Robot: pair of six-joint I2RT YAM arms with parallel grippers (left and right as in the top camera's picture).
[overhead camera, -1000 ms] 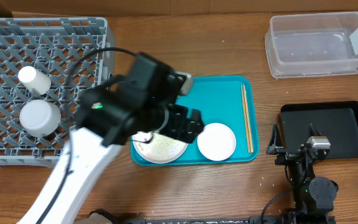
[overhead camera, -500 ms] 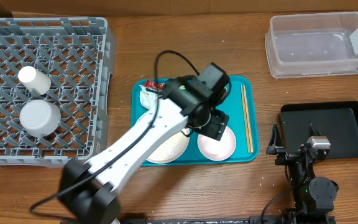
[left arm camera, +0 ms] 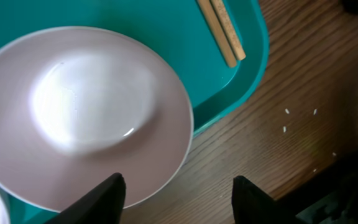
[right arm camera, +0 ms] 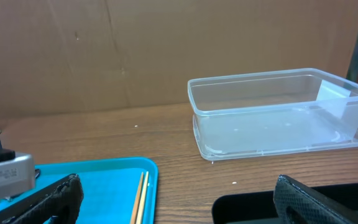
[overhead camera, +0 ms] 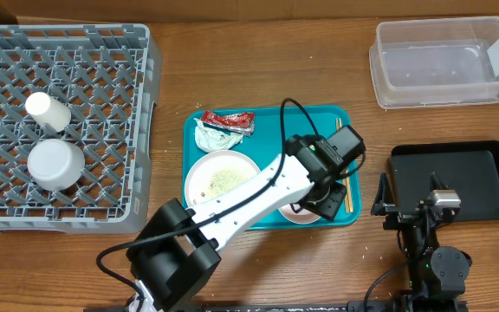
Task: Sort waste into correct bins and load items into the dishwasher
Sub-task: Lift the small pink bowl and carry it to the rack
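Left wrist view: we see the left gripper (left arm camera: 179, 198) with its two dark fingers spread apart above the rim of the small pale-pink dish (left arm camera: 86, 118), which shows in the gap between them; they clasp nothing. The dish lies in a corner of the teal tray (left arm camera: 166, 37), near the ends of the wooden chopsticks (left arm camera: 222, 31). A few white crumbs (left arm camera: 286, 112) dot the wooden table (left arm camera: 303, 74) just past the tray's edge.

From the right wrist, we find the right gripper (right arm camera: 182, 202) with its jaws wide and empty, raised beside the tray and facing the clear tub (right arm camera: 278, 112).

From overhead, the large white plate (overhead camera: 219, 180) rests on the tray's other side, strewn with rice crumbs (overhead camera: 223, 179). Behind it lie the crumpled napkin (overhead camera: 210, 137) and the red sauce packet (overhead camera: 229, 121), touching each other. The black tray (overhead camera: 457, 178) sits by the right arm. Well apart, at the table's far end, the grey dish rack (overhead camera: 102, 95) holds the white cup (overhead camera: 48, 111) and the white bowl (overhead camera: 55, 163).
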